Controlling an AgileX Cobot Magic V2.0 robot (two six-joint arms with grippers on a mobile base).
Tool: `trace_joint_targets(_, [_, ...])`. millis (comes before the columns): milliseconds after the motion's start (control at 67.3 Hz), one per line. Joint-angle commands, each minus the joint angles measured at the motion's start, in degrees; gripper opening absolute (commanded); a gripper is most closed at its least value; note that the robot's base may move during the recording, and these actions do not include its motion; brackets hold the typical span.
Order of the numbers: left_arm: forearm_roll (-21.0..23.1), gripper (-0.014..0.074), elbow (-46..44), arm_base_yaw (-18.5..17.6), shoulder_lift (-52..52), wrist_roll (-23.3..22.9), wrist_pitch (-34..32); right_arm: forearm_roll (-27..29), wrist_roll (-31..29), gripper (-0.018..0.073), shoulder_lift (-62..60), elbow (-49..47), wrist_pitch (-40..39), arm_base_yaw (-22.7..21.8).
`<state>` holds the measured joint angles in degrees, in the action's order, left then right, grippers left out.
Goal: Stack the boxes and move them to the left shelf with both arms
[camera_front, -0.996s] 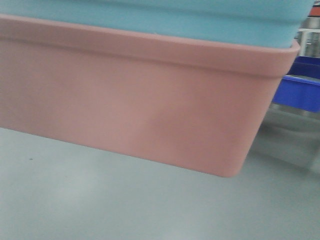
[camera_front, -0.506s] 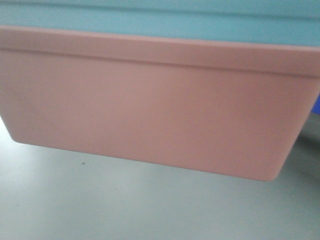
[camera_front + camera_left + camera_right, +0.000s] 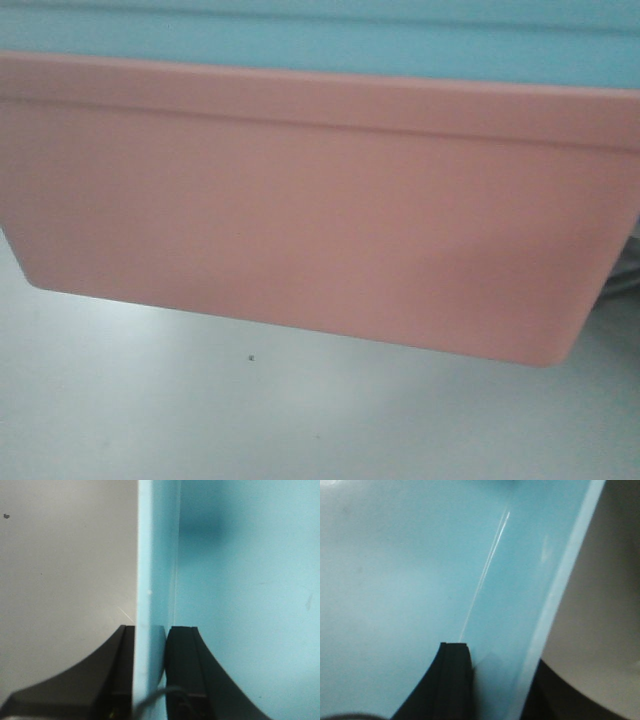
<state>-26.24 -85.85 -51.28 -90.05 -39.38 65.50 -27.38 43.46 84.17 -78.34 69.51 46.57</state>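
A pale grey surface (image 3: 300,420), smooth and matte, fills the lower part of the front view. It is brightest towards the left and dimmer towards the right. One tiny dark speck (image 3: 251,356) lies on it, a little left of centre. At the far right edge a few blurred grey streaks (image 3: 628,282) cross the surface; what they are cannot be told. In the left wrist view a similar flat surface (image 3: 60,560), here a warmer grey, takes up the left side. It has a small dark mark (image 3: 6,516) near the upper left corner and a thin light scratch (image 3: 125,614) lower down. The right wrist view shows a plain beige-grey surface (image 3: 607,600) along its right side.
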Motion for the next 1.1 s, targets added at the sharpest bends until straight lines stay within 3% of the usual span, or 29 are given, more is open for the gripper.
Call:
trace_joint_targets(0, [5.08, -0.0012, -2.87, -2.38, 1.91, 0.02, -12.81, 2.76, -1.95, 0.0028, -1.64, -3.05, -12.0, 1.75])
trace_joint_targets(1085, [5.08, -0.0012, -2.87, -2.38, 1.91, 0.02, -12.81, 2.71, -1.95, 0.0028, -1.64, -3.05, -11.88, 1.75])
